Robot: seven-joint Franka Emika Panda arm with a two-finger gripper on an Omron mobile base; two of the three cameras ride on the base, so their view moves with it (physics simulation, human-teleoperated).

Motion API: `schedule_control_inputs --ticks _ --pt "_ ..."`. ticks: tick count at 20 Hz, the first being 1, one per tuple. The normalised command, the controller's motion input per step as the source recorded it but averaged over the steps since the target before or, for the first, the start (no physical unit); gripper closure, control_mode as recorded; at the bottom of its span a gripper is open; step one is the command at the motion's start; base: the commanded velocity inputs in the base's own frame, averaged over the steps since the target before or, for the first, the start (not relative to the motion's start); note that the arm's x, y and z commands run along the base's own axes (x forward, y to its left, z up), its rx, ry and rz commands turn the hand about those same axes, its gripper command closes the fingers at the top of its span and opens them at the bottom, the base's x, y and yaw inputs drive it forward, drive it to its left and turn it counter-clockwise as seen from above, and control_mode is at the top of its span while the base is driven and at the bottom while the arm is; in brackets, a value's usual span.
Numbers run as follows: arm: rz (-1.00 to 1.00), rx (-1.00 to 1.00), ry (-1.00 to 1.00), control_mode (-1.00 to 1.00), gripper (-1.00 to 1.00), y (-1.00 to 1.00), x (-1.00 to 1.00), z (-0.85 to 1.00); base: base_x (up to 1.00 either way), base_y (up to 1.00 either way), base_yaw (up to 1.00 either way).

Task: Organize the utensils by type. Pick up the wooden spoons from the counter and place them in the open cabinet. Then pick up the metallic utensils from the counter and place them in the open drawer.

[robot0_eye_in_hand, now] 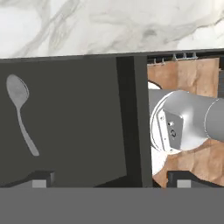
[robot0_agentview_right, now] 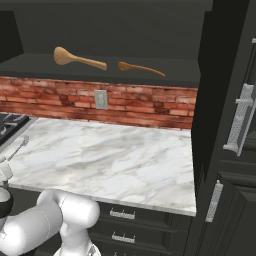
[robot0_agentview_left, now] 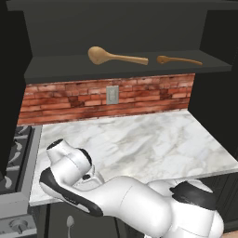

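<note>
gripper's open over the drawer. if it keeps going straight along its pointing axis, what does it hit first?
Most likely the dark floor of the open drawer. The gripper points into it, near the drawer's right wall. The metal spoon lies well off to the side, out of that line. Depth is hard to judge.

White marble counter (robot0_agentview_left: pixel 153 139) with grey veins, red brick wall (robot0_agentview_left: pixel 93 100), light-tan spoon (robot0_agentview_left: pixel 114 56), orange-brown spoon (robot0_agentview_left: pixel 179 60), dark grey cabinet (robot0_agentview_left: pixel 116 69), silver-grey spoon (robot0_eye_in_hand: pixel 21 111) in the dark drawer (robot0_eye_in_hand: pixel 78 127).

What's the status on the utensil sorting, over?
Hand open, empty, over the drawer. Both wooden spoons on the cabinet shelf. Metal spoon in the drawer. Nothing in the way.
</note>
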Motion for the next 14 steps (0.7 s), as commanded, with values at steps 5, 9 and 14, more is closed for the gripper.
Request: schedule_control_inputs --ticks 5,9,14 --pt "0.00 0.00 -0.27 -1.00 -1.00 -0.12 0.26 0.25 0.00 0.00 0.00" --pt "0.00 0.00 -0.33 -1.00 -1.00 -0.14 0.35 0.21 0.00 0.00 0.00" --pt "0.00 0.00 -0.20 -1.00 -1.00 -0.15 0.42 0.09 0.00 0.00 0.00"
